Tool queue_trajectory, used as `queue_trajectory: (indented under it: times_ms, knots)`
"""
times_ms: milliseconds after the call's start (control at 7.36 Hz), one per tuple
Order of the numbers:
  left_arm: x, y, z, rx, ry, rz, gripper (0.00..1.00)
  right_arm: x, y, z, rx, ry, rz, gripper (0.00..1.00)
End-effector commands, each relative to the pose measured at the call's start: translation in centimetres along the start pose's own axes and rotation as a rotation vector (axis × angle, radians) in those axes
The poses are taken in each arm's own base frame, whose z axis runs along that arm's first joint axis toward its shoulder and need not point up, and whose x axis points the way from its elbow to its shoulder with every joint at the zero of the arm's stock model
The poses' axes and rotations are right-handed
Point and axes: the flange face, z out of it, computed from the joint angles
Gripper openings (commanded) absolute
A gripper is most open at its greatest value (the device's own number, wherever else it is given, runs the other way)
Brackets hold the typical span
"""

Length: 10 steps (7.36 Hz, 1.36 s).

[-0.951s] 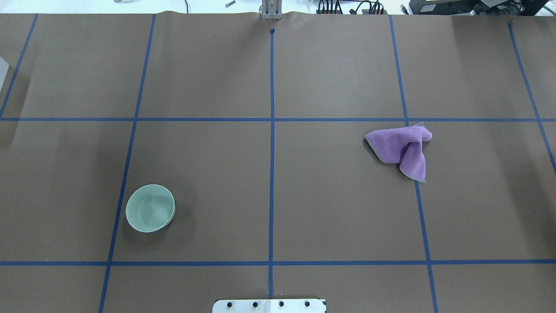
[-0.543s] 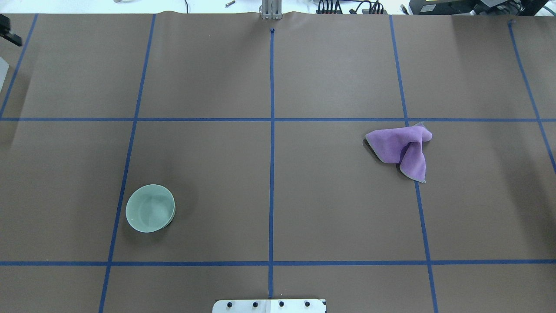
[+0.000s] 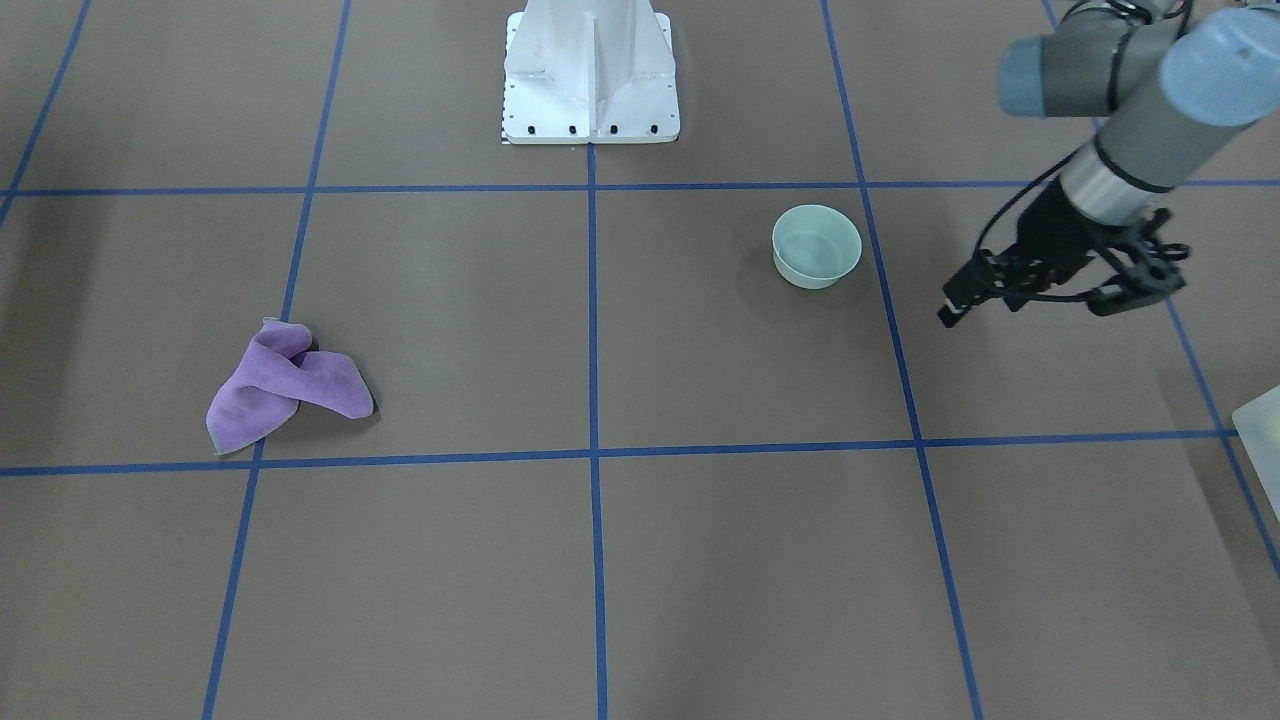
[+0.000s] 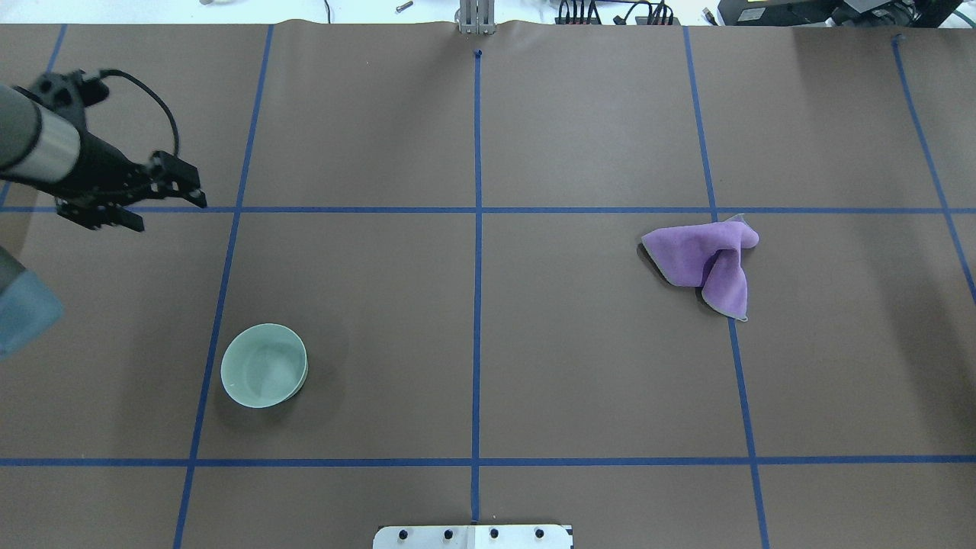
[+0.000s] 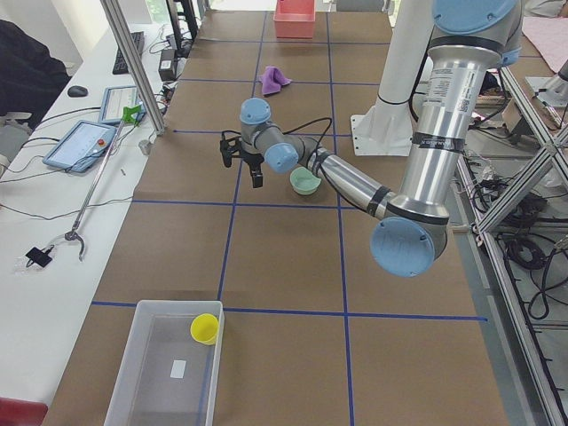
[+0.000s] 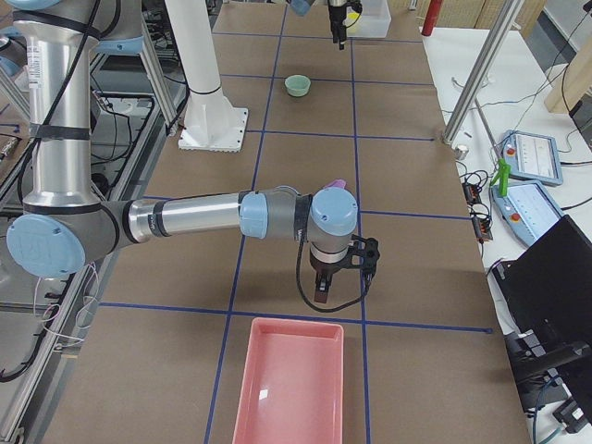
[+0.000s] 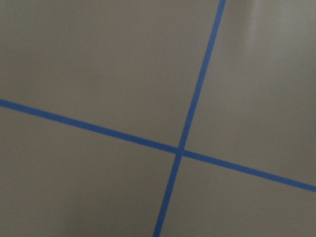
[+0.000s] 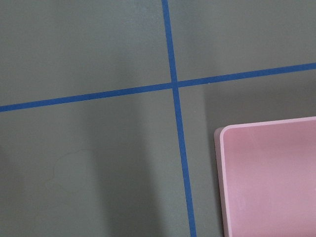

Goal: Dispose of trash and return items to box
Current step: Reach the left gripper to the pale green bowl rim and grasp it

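Note:
The pale teal bowl (image 4: pixel 264 375) stands upright and empty on the brown table, left of centre; it also shows in the front view (image 3: pixel 816 245). The yellow cup (image 5: pixel 205 328) lies inside the translucent box (image 5: pixel 124 355) at the table's left end. My left gripper (image 4: pixel 169 213) hovers open and empty above the table, beyond and to the left of the bowl, and it shows in the front view (image 3: pixel 985 305). My right gripper (image 6: pixel 319 291) hangs near the pink tray; it is open.
A crumpled purple cloth (image 4: pixel 705 263) lies on the right half of the table. A pink tray (image 6: pixel 289 384) sits at the table's right end and shows in the right wrist view (image 8: pixel 271 177). The white robot base (image 3: pixel 590 70) stands at the near edge.
My left arm has come into the overhead view from the left edge and moved right over the table. The bowl and cloth have not moved.

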Motion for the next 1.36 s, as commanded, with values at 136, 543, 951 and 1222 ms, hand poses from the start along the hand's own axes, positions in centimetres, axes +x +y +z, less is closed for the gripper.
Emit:
queue_trajectory:
  times_ms: [136,543,951,1222]
  knots:
    - [0.0,7.9,6.1,-0.016,-0.002,0.023,0.98,0.2,0.1,0.1,-0.003,0.0,0.003,1.0]
    - [-1.0,11.5,8.5,-0.082,-0.041,0.055,0.98,0.2,0.3,0.3,-0.008,0.001,0.006,1.0]
    - [-3.6,13.0,8.5,-0.111,-0.074,0.058,0.98,0.2,0.2,0.5,-0.01,0.001,0.005,1.0]
    - [-3.3,14.2,8.8,-0.133,-0.073,0.074,0.98,0.3,0.2,0.5,-0.011,0.003,0.006,1.0]
